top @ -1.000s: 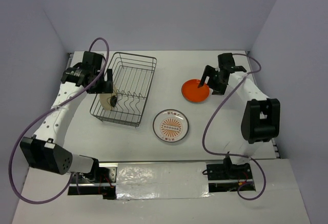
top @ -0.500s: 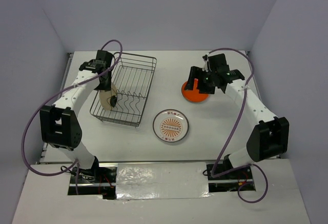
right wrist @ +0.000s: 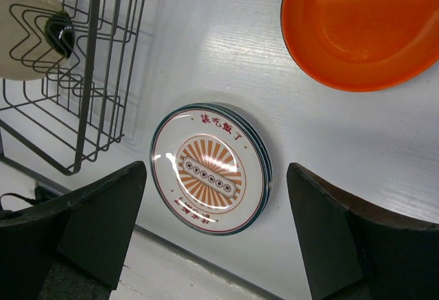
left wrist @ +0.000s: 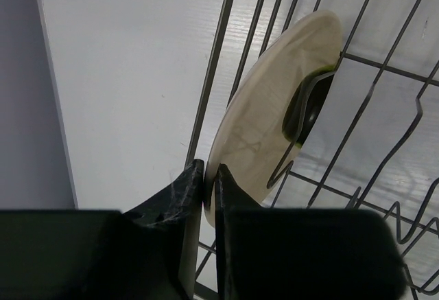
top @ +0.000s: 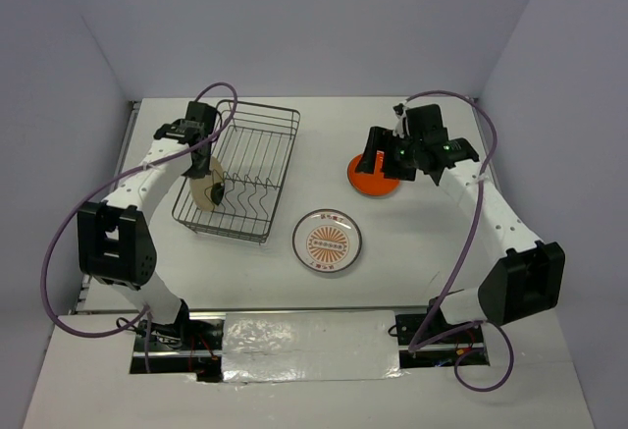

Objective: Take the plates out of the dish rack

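The dark wire dish rack (top: 257, 154) stands at the left of the table. One cream plate with a dark blotch (top: 204, 193) leans on edge in its near-left corner. My left gripper (top: 203, 172) reaches down to it. In the left wrist view the left gripper (left wrist: 209, 176) is shut on the rim of the cream plate (left wrist: 267, 128). A sunburst plate (top: 327, 241) tops a short stack on the table. The right gripper (top: 381, 162) hangs open above an orange plate (top: 378, 187). In the right wrist view the right gripper (right wrist: 216, 169) frames the sunburst plate (right wrist: 209, 169).
Rack wires (left wrist: 216, 60) run close beside the left fingers. The rack's divider wires (right wrist: 89, 73) and the cream plate (right wrist: 24, 32) show at the left of the right wrist view, the orange plate (right wrist: 363, 25) at top right. Purple cables loop over both arms.
My left gripper has closed from wide open onto the cream plate's rim, and the left arm has swung in toward the rack. The right gripper has shifted slightly left over the orange plate.
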{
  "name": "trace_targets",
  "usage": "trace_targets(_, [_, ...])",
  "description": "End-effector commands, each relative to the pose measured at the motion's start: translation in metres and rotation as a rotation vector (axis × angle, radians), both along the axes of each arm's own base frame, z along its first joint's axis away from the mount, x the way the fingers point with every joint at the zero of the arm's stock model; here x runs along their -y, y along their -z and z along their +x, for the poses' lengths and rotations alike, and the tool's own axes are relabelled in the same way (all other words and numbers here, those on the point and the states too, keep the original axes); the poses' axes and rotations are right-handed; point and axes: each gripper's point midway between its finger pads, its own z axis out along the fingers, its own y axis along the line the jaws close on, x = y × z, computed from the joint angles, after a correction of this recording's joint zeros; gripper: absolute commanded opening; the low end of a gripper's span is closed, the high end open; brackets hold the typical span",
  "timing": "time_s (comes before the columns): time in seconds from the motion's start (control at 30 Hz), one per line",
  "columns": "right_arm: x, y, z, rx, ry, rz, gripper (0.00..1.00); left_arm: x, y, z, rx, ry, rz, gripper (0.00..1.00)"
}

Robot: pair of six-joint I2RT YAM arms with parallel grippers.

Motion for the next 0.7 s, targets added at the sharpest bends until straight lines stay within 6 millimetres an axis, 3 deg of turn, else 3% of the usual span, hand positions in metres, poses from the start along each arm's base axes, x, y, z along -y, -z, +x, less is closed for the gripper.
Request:
trace_targets(0.0, [-0.001,-0.012,-0.009,0.031,-0.02,0.009,0.9,-0.007,-0.009,0.004,0.031,-0.01,0.03,0.22])
trace_targets(0.23, [-0.001,-0.016,-0.013,0.036,-0.014,0.027,0.9,-0.018,-0.037,0.005,0.084,-0.038,0.083,0.06])
trace_targets(0.33, [-0.003,-0.019,-0.015,0.037,-0.016,0.041,0.9,-0.019,-0.062,0.005,0.139,-0.028,0.085,0.0])
trace_targets(0.43, [-0.005,-0.025,-0.016,0.04,-0.023,0.055,0.9,-0.015,-0.081,0.005,0.183,-0.002,0.063,0.0])
trace_targets(0.57, [-0.007,-0.038,-0.017,0.053,-0.029,0.07,0.9,-0.016,-0.14,0.005,0.305,-0.007,0.059,0.0])
trace_targets(0.6, [-0.009,-0.047,-0.016,0.07,-0.03,0.083,0.9,-0.015,-0.151,0.005,0.327,-0.005,0.055,0.0])
trace_targets(0.63, [-0.012,-0.053,-0.016,0.085,-0.046,0.095,0.9,-0.014,-0.175,0.006,0.388,-0.018,0.033,0.0])
trace_targets(0.67, [-0.023,-0.069,-0.019,0.128,-0.105,0.156,0.91,-0.012,-0.183,0.002,0.394,-0.021,0.014,0.0])
